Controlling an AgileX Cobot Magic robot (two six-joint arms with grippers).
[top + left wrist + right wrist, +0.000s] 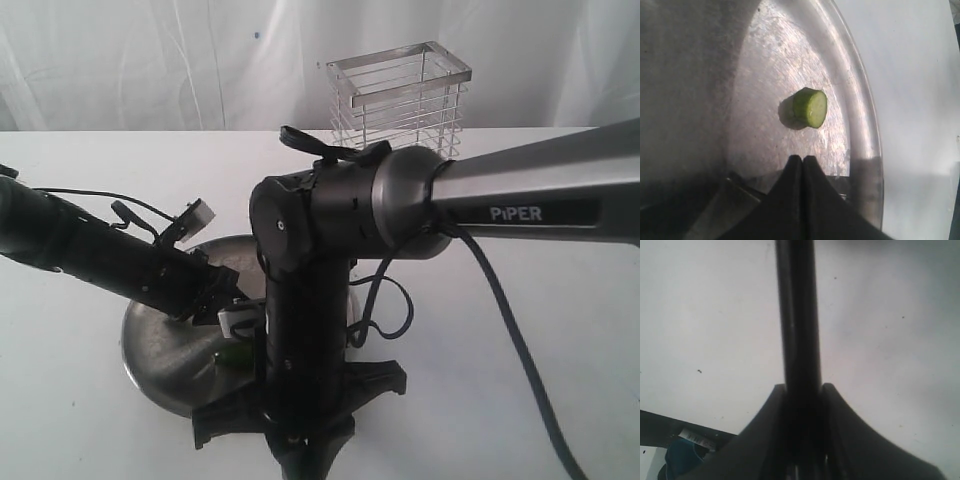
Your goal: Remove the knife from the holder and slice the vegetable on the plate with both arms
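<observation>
Exterior: holder at 12 o'clock looks empty, so slicing step in hand. Plate at 7 o'clock; grips hidden here.
Left wrist: left gripper pinched shut, empty; vegetable on plate, just beyond tips, untouched.
Right wrist: right gripper clamped on knife, over bare table.
Next, likely: bring knife over vegetable, left steadying.

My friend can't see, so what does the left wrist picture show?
A small green vegetable stub lies on a shiny steel plate, pale cut face showing. The black left end effector, shut and empty, points at it without touching; white table lies past the rim.
</observation>
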